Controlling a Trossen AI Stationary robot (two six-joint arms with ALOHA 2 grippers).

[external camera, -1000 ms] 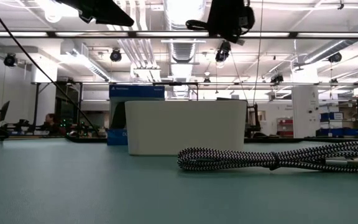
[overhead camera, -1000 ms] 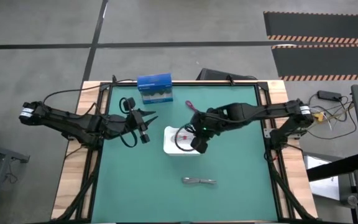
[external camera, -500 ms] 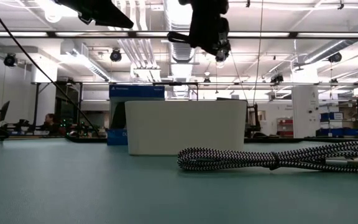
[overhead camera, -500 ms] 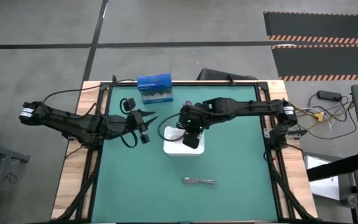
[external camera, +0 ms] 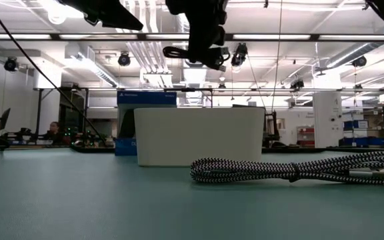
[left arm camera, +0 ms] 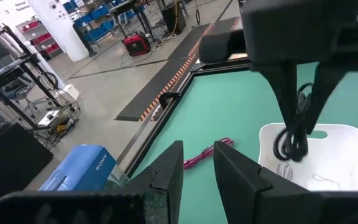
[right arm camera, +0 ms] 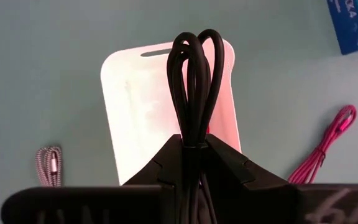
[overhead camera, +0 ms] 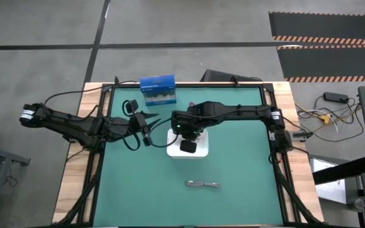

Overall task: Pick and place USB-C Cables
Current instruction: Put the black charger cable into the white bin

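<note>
My right gripper [overhead camera: 184, 134] is shut on the black cable [right arm camera: 194, 74] above the white tray [overhead camera: 199, 152]. A white-pinkish cable [left arm camera: 321, 180] lies inside the tray. The magenta-red cable [left arm camera: 207, 154] lies on the mat beyond the tray's far side, toward the blue box. The grey-silver cable [overhead camera: 203, 184] lies on the mat nearer the front edge; it also shows in the low view [external camera: 299, 170]. My left gripper [overhead camera: 149, 129] is open and empty, in the air left of the tray. My right gripper pinches the bundled black cable between its two fingers, which point down from above. The looped end [right arm camera: 195, 46] sticks out past the fingertips [left arm camera: 288, 93] and hangs below them [left arm camera: 291, 140]. The bundle is lifted clear, above the tray's rim [external camera: 199, 110].
A blue box [overhead camera: 158, 89] stands at the table's far edge, behind the tray. Open green mat lies to the right of the tray and along the near edge around the grey-silver cable. Wooden borders frame the mat.
My right gripper has carried the black cable toward the table's left edge, from over the tray's right side to over its left part, staying shut. The cable stays hanging clear of the tray.
</note>
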